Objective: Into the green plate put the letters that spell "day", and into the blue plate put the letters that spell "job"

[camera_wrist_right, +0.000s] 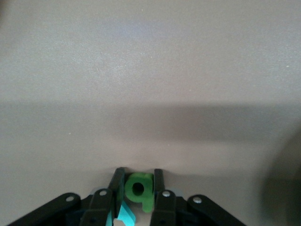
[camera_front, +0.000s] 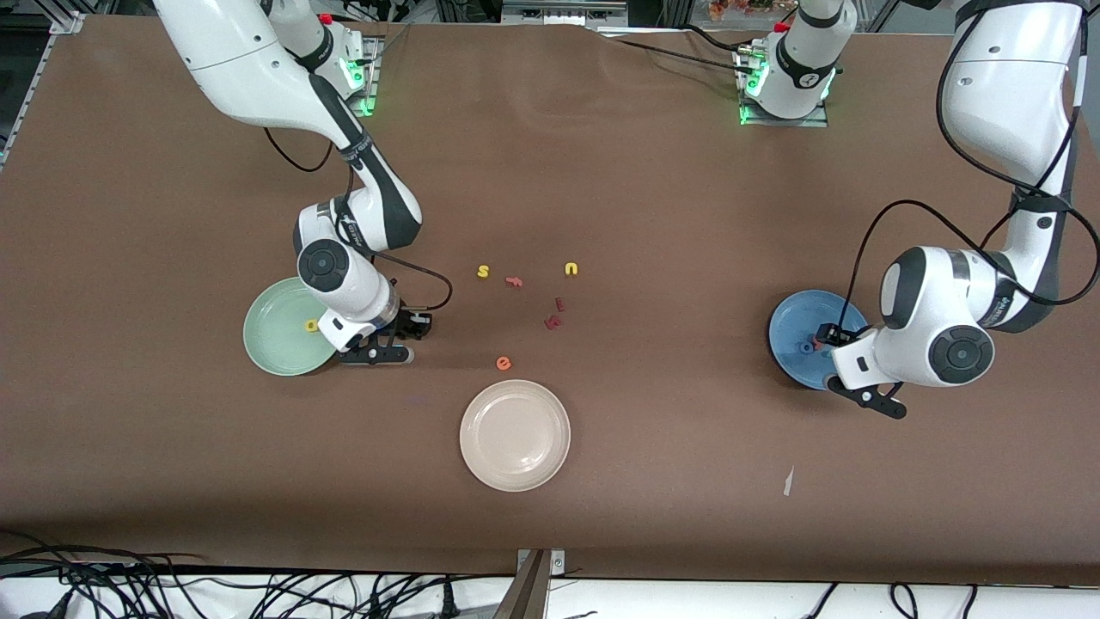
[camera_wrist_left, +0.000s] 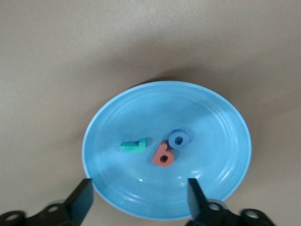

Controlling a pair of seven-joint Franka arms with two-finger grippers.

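My right gripper is down at the table beside the green plate, shut on the dark green letter. A teal letter lies against one finger, partly hidden. In the front view the right gripper covers both letters. A yellow letter lies in the green plate. My left gripper hangs open over the blue plate, holding nothing. In that plate lie a teal hooked letter, a salmon letter and a blue ring. The front view shows the left gripper above the blue plate.
A cream-white plate sits nearer the camera at mid-table. Loose letters lie between the arms: yellow "s", salmon "f", yellow "u", two dark red ones, orange "e". A white scrap lies near the front edge.
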